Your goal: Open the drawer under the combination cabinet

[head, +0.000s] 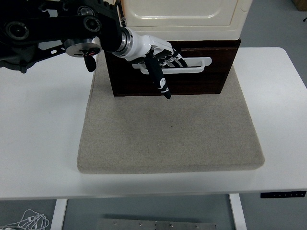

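Note:
A cream cabinet (pixel 180 14) stands on a dark brown drawer (pixel 196 79) with a white handle (pixel 194 67) across its front. My left hand (pixel 160 60) reaches in from the left. Its fingers are curled over the left half of the handle and its thumb points down in front of the drawer face. The drawer front sits slightly out from under the cabinet. The right arm is out of view.
The cabinet stands at the back of a beige mat (pixel 168 134) on the white table (pixel 38 134). My black left arm (pixel 53 31) crosses the table's far left. The mat in front of the drawer is bare.

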You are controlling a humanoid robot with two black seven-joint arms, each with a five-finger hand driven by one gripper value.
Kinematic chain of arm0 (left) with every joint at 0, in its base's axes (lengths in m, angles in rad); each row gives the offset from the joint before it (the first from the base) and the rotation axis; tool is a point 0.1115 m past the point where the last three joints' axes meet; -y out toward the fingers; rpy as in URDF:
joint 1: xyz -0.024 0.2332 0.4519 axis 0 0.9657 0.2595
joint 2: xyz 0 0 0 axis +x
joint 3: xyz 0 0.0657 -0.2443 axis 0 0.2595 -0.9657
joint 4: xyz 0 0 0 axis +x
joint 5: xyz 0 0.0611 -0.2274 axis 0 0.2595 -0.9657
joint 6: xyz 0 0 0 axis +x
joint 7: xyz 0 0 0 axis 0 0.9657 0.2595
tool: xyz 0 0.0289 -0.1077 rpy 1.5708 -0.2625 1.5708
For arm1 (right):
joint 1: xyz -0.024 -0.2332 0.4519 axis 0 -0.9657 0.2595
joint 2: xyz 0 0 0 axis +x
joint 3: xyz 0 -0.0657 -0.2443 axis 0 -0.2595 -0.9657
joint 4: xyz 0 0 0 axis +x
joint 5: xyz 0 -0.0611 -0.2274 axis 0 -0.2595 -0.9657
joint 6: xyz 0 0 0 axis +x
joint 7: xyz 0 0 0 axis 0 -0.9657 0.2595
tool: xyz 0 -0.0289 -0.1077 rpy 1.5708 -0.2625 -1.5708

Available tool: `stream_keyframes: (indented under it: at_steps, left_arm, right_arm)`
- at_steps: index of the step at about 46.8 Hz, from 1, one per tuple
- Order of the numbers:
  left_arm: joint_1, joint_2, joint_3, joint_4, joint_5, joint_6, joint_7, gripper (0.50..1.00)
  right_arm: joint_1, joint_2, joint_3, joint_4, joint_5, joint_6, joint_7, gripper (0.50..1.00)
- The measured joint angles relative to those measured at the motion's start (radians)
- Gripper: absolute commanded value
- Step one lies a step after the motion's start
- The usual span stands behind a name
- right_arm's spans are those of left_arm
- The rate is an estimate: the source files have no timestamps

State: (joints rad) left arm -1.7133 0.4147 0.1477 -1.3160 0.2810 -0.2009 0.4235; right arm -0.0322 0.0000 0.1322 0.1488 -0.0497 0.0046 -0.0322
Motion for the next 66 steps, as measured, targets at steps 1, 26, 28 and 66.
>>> stream_keyframes:
  at_steps: [1,26,28,66]
  left_arm:
    - [0.0,0.0,0.0,-0.001,0.0,-0.002,0.0,1.0]
    - [-0.002,0.001,-0.01,-0.013,-0.002,-0.031,-0.003,1.0]
    - [-0.002,0.001,-0.014,-0.014,-0.002,-0.033,-0.003,1.0]
    - [0.001,0.015,-0.058,-0.017,-0.004,-0.183,-0.002,1.0]
  right_arm:
    - [0.0,0.0,0.0,0.0,0.0,0.0,0.0,0.926]
    - [0.0,0.0,0.001,0.0,0.0,0.0,0.0,0.926]
    - [0.0,0.0,0.001,0.0,0.0,0.0,0.0,0.926]
    - [0.0,0.0,0.0,0.0,0.0,0.0,0.0,0.926]
